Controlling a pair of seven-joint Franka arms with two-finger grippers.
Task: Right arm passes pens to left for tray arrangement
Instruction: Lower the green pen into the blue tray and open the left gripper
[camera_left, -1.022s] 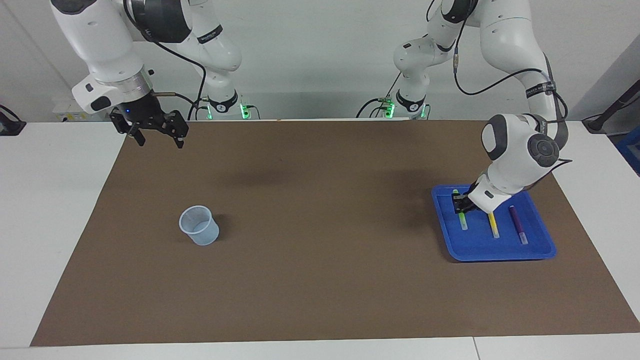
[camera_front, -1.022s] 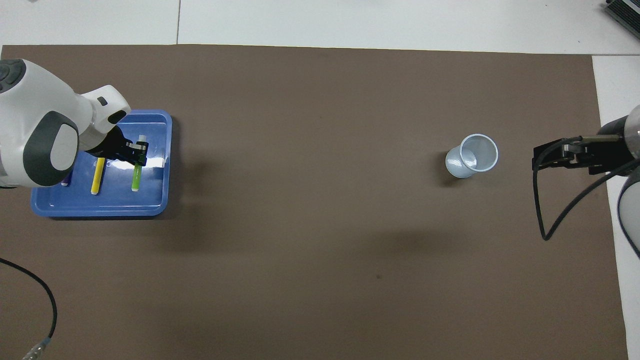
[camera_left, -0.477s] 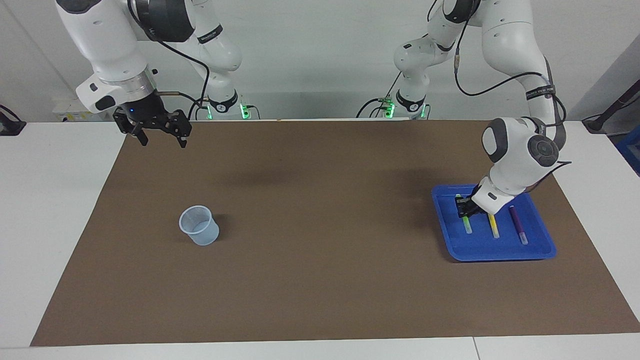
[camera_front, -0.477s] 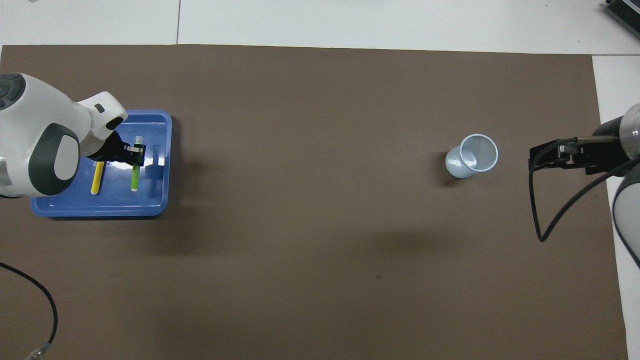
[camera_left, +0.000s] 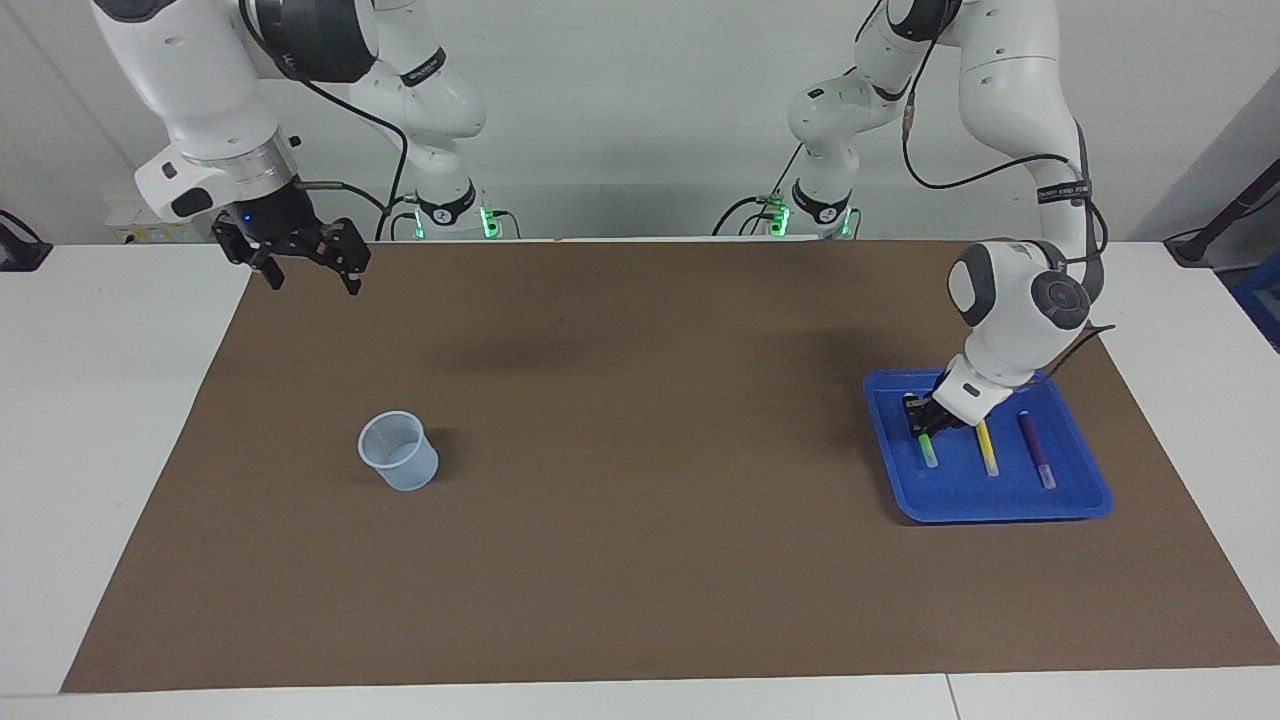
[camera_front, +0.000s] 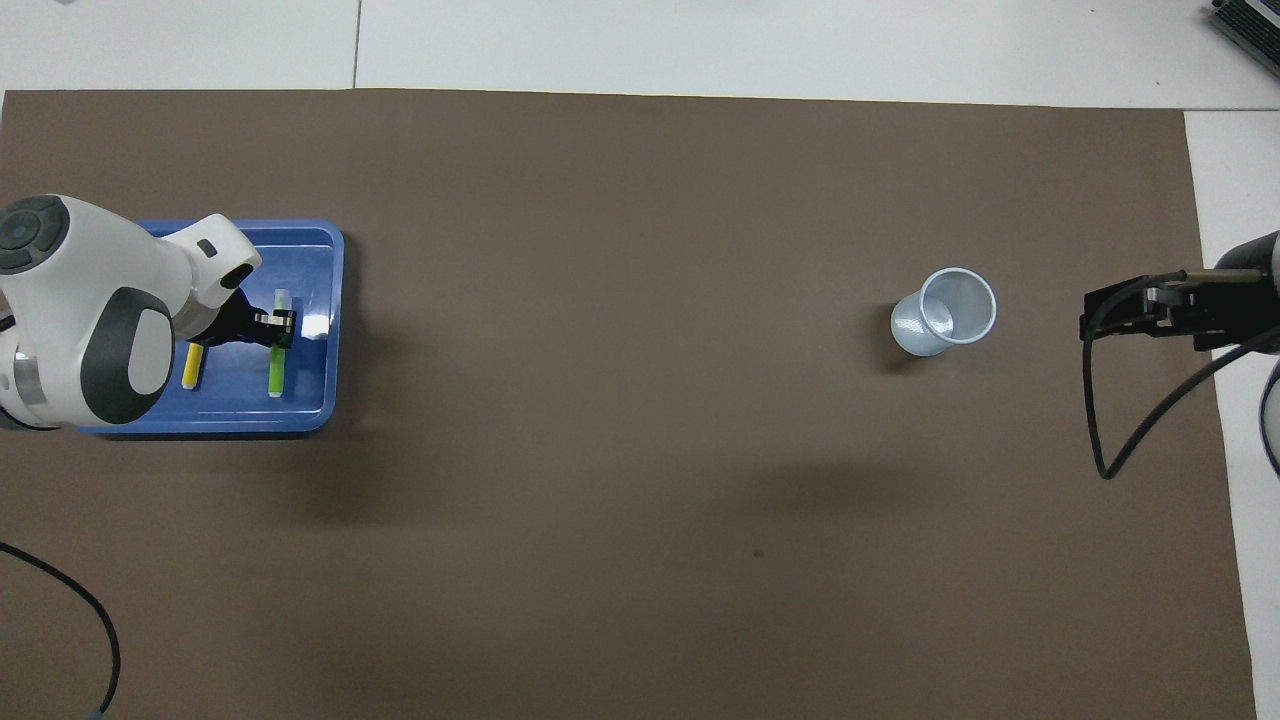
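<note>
The left gripper (camera_left: 921, 417) has slid the green pen (camera_left: 927, 447) slightly along the tray (camera_left: 1000, 500), clamped on its middle. In the facing view, the yellow pen (camera_left: 987, 447) and purple pen (camera_left: 1036, 450) lie at its three o'clock. The right gripper (camera_left: 305, 270) waits over the brown mat (camera_left: 640, 560), fingers apart, at eleven o'clock from the cup (camera_left: 398, 451).

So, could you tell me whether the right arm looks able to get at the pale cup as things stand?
Probably yes: the right gripper is open and holds nothing, and only bare mat lies around the cup at its own end of the table.
</note>
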